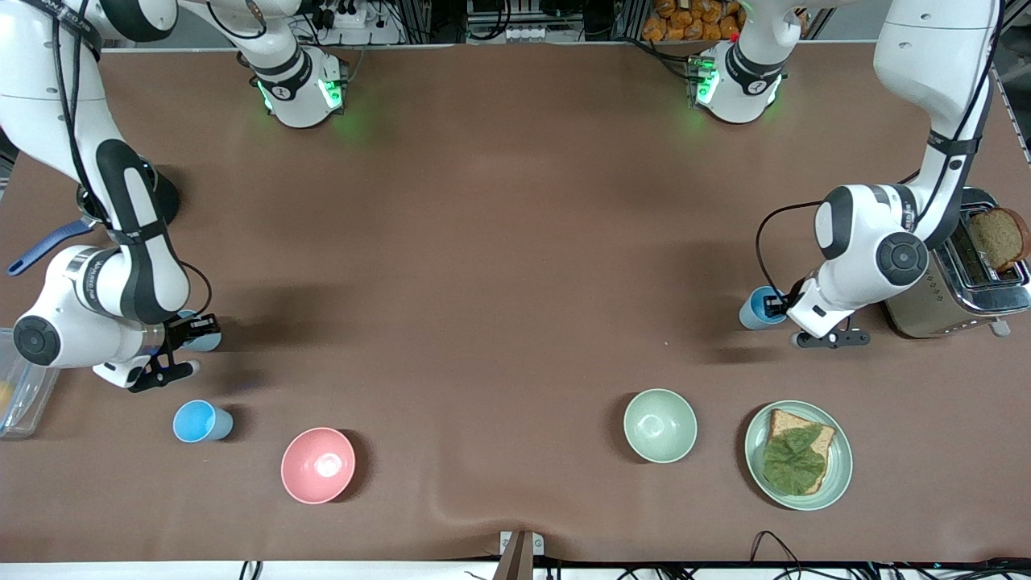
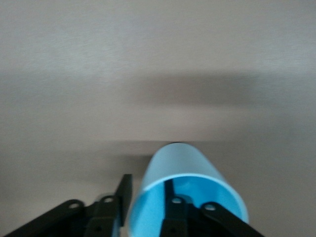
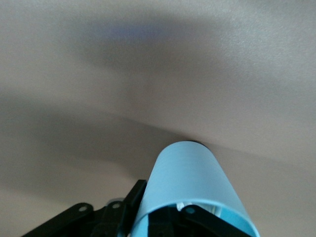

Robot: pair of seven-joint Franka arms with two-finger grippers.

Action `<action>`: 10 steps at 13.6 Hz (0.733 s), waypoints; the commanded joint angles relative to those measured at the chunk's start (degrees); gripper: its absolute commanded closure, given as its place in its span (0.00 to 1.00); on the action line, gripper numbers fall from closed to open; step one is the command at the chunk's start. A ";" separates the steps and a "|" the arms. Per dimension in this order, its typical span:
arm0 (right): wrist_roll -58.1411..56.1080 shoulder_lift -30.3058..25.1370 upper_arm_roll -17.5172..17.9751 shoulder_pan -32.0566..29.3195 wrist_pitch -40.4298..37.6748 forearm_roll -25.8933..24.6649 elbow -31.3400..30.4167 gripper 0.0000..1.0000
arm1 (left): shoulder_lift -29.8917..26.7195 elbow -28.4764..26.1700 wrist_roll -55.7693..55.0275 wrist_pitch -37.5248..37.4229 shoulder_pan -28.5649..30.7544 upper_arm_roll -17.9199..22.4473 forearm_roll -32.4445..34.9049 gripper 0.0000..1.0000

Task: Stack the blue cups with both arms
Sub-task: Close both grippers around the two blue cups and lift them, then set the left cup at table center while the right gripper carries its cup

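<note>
My left gripper (image 1: pixel 780 307) is closing on the rim of a light-blue cup (image 1: pixel 755 308) beside the toaster, at the left arm's end of the table. In the left wrist view one finger is inside this cup (image 2: pixel 177 168) and one outside, with the gripper (image 2: pixel 148 185) not yet shut on its wall. My right gripper (image 1: pixel 192 330) is closing the same way on a second blue cup (image 1: pixel 206 341) at the right arm's end. The right wrist view shows this cup (image 3: pixel 190 173) and the gripper (image 3: pixel 154 202). Both these cups are low; I cannot tell whether they touch the table. A third blue cup (image 1: pixel 201 421) stands on the table nearer the front camera.
A pink bowl (image 1: pixel 317 465) and a pale green bowl (image 1: pixel 660 424) stand near the front edge. A green plate (image 1: pixel 842 459) holds bread with lettuce. A toaster (image 1: pixel 954 290) holds a slice of bread. A clear container (image 1: pixel 20 391) sits at the right arm's end.
</note>
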 commanded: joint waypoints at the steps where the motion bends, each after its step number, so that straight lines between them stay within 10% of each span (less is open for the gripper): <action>1: -0.49 -1.28 0.62 0.26 -3.04 1.11 0.96 1.00 | -1.13 0.37 -1.54 0.23 -0.14 -4.13 -2.65 1.00; 5: 1.79 -1.37 0.71 1.49 -12.35 1.20 7.01 1.00 | -0.52 4.50 -15.57 -0.12 -1.72 -13.87 -2.65 1.00; 10: 7.94 -4.44 1.15 4.74 -20.71 1.29 10.63 1.00 | 7.02 14.85 -42.10 -0.03 -18.58 -13.99 2.42 1.00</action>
